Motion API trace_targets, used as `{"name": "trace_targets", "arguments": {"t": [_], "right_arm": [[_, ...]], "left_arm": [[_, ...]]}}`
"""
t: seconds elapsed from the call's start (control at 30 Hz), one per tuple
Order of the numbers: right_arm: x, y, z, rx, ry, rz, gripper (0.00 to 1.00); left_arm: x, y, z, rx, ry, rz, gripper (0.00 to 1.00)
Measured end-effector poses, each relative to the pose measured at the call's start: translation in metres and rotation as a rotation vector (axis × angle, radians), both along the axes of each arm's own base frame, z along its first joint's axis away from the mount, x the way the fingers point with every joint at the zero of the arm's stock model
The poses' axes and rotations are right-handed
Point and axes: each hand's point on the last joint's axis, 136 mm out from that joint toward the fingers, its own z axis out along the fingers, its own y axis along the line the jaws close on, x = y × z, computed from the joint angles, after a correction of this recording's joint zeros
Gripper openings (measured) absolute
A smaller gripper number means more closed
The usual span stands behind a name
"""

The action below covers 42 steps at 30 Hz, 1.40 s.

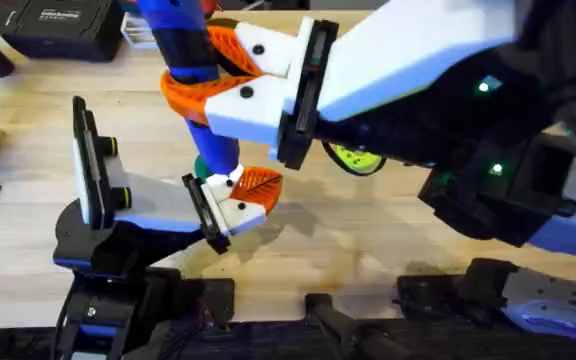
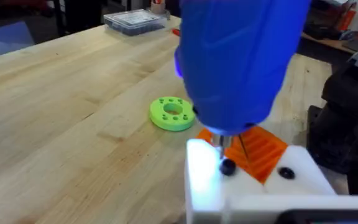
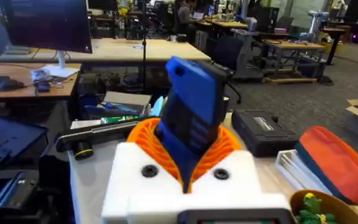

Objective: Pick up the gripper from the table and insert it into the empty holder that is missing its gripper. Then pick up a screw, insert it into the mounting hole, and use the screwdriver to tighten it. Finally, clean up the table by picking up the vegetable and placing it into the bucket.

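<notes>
overhead | right fingers (image 1: 230, 62) clamp screwdriver (image 1: 190, 40) | left fingers (image 1: 243, 195): cannot tell

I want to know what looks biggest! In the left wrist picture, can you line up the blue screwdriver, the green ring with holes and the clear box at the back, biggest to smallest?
1. The screwdriver looks biggest by far, but it is right up against the camera.
2. The green ring.
3. The clear box looks about the same as the ring; it sits farther back, so I won't rank those two.

Blue screwdriver (image 2: 241, 62), orange ribbed gripper (image 2: 260, 152), lime-green disc (image 2: 171, 113).
</notes>
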Motion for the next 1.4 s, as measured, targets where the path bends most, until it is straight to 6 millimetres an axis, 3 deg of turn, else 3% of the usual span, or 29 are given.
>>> {"name": "trace_targets", "arguments": {"t": [1.4], "right_arm": [[-0.0001,0.0009,-0.0059,-0.011,0.047,0.006,0.026]], "left_arm": [[0.0,0.0,-0.0001,0.0,0.001,0.0,0.004]]}}
